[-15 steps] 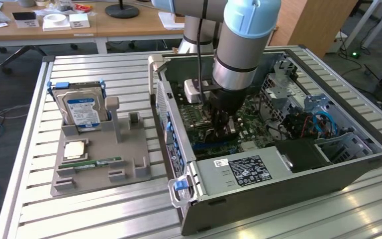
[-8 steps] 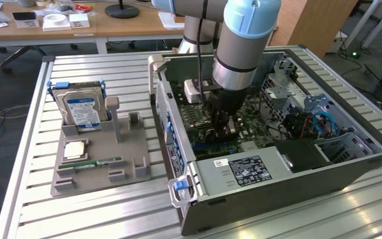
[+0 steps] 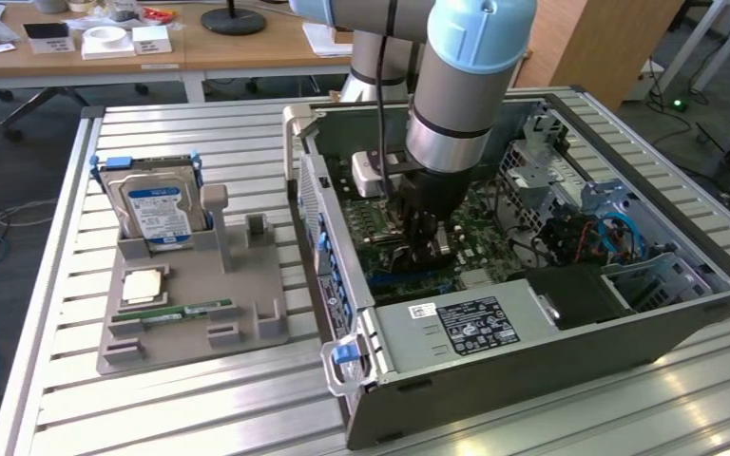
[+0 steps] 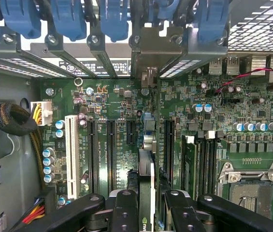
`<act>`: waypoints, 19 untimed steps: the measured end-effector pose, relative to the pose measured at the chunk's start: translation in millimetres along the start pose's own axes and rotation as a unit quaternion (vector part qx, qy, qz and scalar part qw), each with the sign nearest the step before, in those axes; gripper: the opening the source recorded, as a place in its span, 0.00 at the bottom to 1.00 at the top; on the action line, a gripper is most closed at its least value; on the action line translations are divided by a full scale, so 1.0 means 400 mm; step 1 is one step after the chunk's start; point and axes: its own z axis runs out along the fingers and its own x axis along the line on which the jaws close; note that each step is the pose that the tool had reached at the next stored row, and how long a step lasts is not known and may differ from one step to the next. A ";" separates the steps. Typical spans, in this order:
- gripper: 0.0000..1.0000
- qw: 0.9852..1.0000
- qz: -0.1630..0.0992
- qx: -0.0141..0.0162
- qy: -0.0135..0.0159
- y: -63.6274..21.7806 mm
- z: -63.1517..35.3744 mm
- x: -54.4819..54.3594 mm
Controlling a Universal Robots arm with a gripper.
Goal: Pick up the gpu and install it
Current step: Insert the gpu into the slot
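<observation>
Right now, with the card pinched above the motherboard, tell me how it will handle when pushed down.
The card is thin and stands on edge between the jaws, so it probably stays stiff lengthwise but could tilt sideways. Gripped at one narrow strip, it may pivot if pushed off-line with the slots.

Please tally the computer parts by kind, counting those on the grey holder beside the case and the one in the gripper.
Hard drive: 1
CPU: 1
RAM stick: 1
gpu, held in the gripper: 1
Total: 4
</observation>
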 end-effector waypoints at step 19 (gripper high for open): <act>0.26 1.000 0.000 0.000 0.000 0.002 0.002 0.000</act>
